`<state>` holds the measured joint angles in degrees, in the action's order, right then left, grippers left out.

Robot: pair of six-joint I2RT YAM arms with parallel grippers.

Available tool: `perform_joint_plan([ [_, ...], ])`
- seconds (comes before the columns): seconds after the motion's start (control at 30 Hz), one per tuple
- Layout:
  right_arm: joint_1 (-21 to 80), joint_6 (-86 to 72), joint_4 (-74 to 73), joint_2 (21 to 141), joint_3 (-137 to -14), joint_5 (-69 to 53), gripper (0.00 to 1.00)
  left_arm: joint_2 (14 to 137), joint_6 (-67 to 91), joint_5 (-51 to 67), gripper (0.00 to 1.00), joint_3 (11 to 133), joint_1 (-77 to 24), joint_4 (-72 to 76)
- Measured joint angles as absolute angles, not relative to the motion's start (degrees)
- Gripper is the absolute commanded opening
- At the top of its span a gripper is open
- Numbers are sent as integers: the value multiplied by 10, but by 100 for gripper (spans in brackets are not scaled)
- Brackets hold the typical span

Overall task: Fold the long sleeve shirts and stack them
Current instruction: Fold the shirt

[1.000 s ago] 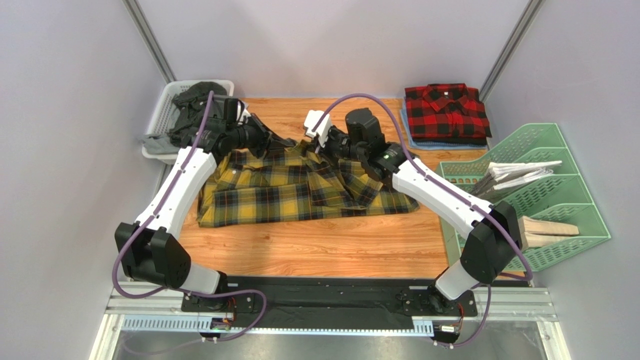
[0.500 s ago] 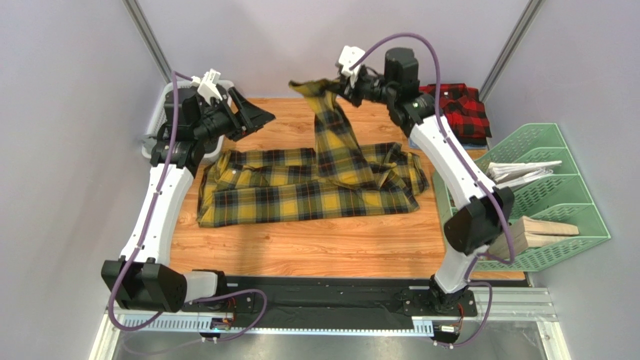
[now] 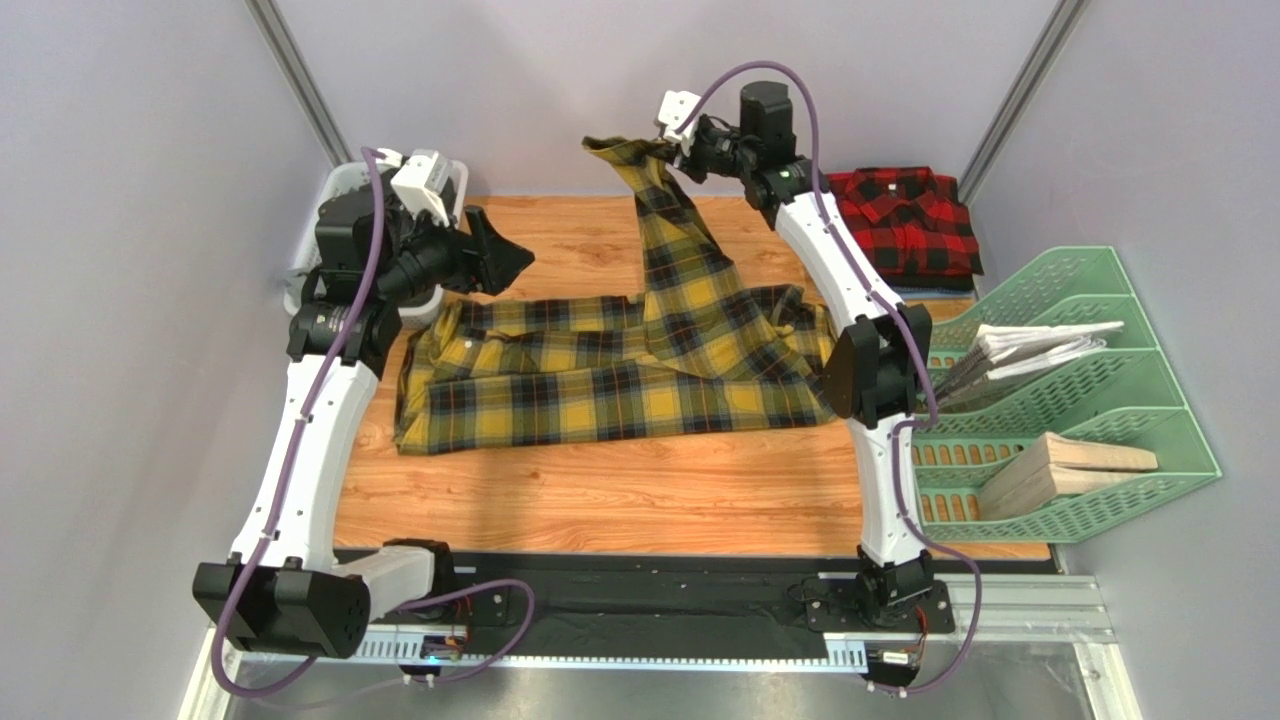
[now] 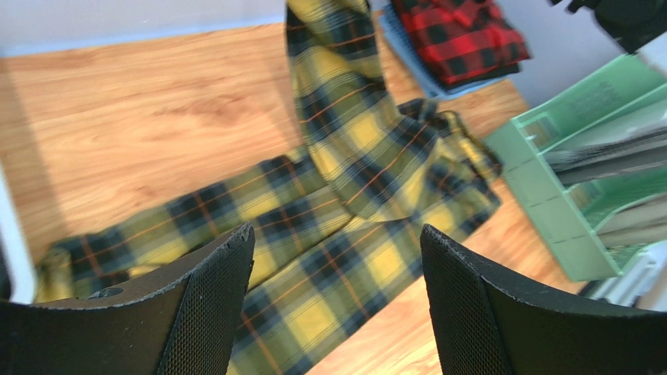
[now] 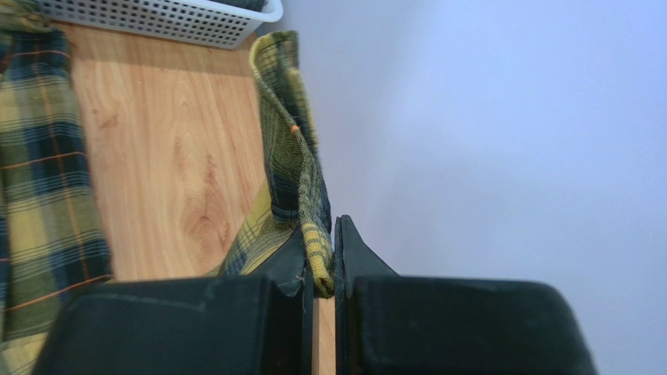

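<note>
Two shirts are counted: one yellow shirt point(image 3: 601, 383) in the middle of the table point(image 3: 601, 495) and one red shirt point(image 3: 897, 222) far right. Two arms are seen: one left arm point(image 3: 323, 405) and one right arm point(image 3: 824, 248). One basket point(image 5: 156, 22) is found far left. One green rack point(image 3: 1112, 285) is found right, with white and brown papers in it.

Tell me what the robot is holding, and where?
The right gripper pinches the yellow plaid flannel shirt by its raised sleeve end; the left gripper holds nothing.
</note>
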<state>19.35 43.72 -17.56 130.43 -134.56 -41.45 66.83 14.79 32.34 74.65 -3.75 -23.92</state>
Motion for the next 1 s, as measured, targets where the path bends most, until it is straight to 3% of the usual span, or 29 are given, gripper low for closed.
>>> perform_joint_plan([
  [0.2,199,440,-133,1302,-1336,-395,0,678,123,298,84,742,-12,-275],
  [0.33,222,432,-138,1244,-1255,-351,0,721,128,317,84,752,51,-302],
  [0.6,350,421,-175,1130,-1084,-243,0,770,157,395,88,753,103,-333],
  [1.0,470,368,-190,1124,-1034,-121,0,748,275,431,99,653,115,-306],
])
